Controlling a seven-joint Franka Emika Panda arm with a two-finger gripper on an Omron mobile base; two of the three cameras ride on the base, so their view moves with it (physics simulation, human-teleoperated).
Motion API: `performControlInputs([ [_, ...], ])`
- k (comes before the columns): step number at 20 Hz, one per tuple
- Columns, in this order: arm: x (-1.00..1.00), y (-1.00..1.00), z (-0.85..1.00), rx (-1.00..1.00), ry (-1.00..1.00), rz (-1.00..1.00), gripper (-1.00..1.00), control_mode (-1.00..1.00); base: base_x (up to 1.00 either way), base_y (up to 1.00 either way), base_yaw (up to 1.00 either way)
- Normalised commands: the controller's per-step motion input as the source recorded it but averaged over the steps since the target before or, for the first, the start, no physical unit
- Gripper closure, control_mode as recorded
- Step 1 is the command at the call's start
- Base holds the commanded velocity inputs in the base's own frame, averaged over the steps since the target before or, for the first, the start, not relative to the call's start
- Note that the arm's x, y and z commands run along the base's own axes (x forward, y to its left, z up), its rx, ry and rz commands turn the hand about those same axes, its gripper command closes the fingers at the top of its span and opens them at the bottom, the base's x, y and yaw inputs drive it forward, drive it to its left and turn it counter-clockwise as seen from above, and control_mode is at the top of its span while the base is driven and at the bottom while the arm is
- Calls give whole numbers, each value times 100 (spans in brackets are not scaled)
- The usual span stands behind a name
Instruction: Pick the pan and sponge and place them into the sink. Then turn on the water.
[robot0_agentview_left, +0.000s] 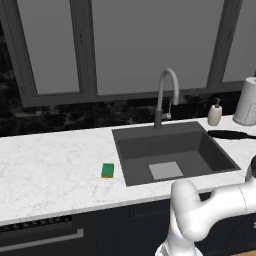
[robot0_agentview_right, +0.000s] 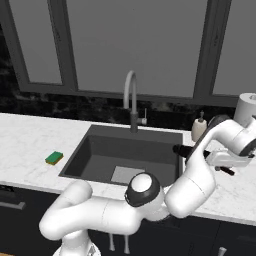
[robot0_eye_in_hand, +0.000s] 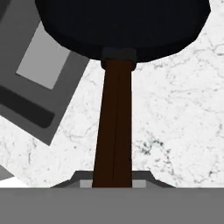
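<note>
The black pan (robot0_eye_in_hand: 122, 26) is over the marble counter just right of the sink (robot0_agentview_left: 135, 150), and it appears as a flat dark shape (robot0_agentview_left: 227, 134). Its dark handle (robot0_eye_in_hand: 114, 131) runs straight down into my gripper (robot0_eye_in_hand: 113, 181), which is shut on it. From the right base, the gripper (robot0_agentview_right: 220, 162) sits over the counter to the right of the sink, with the pan (robot0_agentview_right: 186, 150) partly behind my arm. The green and yellow sponge (robot0_agentview_left: 107, 170) lies on the counter left of the sink (robot0_agentview_right: 100, 150). No water is in view at the faucet (robot0_agentview_left: 167, 92).
A white soap dispenser (robot0_agentview_left: 215, 112) and a paper towel roll (robot0_agentview_left: 246, 101) stand at the back right of the counter. A dark backsplash and windows rise behind the faucet (robot0_agentview_right: 131, 97). A lighter grey patch (robot0_agentview_left: 166, 170) marks the basin floor.
</note>
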Motion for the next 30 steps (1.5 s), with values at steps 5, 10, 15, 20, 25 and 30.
performControlInputs([
  [5, 0, 57, 32, 1, -38, 9, 100, -100, 0, 0, 0],
  [10, 0, 42, 23, 2, -28, 10, 100, -100, 0, 0, 0],
  [15, 0, 29, 6, 5, -12, 6, 100, -100, 0, 0, 0],
  [20, 7, 20, 0, 1, 0, 5, 100, -100, 0, 0, 0],
  [25, 30, 28, 0, 0, 9, 20, 100, -100, 0, 0, 0],
  [30, 18, 31, 0, 0, 11, 33, 100, -100, 0, 0, 0],
])
